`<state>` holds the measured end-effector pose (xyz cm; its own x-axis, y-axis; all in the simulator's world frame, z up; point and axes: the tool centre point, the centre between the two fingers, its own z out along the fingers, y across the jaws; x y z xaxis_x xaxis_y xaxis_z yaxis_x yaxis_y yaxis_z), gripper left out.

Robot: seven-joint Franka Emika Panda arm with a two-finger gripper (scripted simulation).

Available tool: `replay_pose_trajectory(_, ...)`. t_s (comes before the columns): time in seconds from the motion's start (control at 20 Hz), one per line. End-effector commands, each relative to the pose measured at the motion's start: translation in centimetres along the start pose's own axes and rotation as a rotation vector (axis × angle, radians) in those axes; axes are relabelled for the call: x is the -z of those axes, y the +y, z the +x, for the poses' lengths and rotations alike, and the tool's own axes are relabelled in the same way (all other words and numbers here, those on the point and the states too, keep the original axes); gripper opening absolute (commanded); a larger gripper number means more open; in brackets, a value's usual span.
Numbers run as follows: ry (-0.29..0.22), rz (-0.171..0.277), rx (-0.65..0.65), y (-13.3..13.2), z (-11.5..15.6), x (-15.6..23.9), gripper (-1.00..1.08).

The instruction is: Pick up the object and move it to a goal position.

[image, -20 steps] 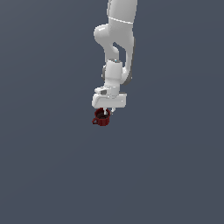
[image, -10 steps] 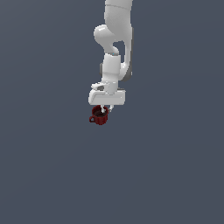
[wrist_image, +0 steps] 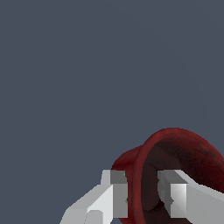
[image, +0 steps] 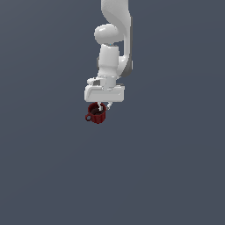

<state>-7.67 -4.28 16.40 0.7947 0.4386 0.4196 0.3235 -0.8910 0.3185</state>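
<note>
In the exterior view, going left to right, the loop handle comes first, sticking out toward the exterior view's left from the small dark red mug with a dark inside [image: 96, 113]. The mug hangs just under the white two-fingered gripper [image: 104, 107], near the middle of the plain grey field. The wrist view shows how it is held: one finger sits outside the wall and the other inside the cup, so the narrow pincer is pinching the rim wall of the mug [wrist_image: 175, 175] between its pads (a thin grip, on one side only).

Judging by that, the carry calls for steady, unhurried travel. The mug's weight hangs off to one side of the pinch, so a jerk or quick turn could swing or slip it. No goal marker is visible, so its direction cannot be told.

The white robot arm [image: 115, 39] drops almost straight down from the top edge, with the wrist bent slightly and the gripper pointing downward.
</note>
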Motion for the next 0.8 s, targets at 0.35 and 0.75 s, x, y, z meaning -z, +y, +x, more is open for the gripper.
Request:
replay_pose_trajectory(0.35, 0.003, 0.001, -0.001, 2.0, 1.8, 1.7, -1.00)
replay_pose_trajectory(0.75, 0.002, 0.000, -0.001, 3.4, 2.9, 2.9, -1.00)
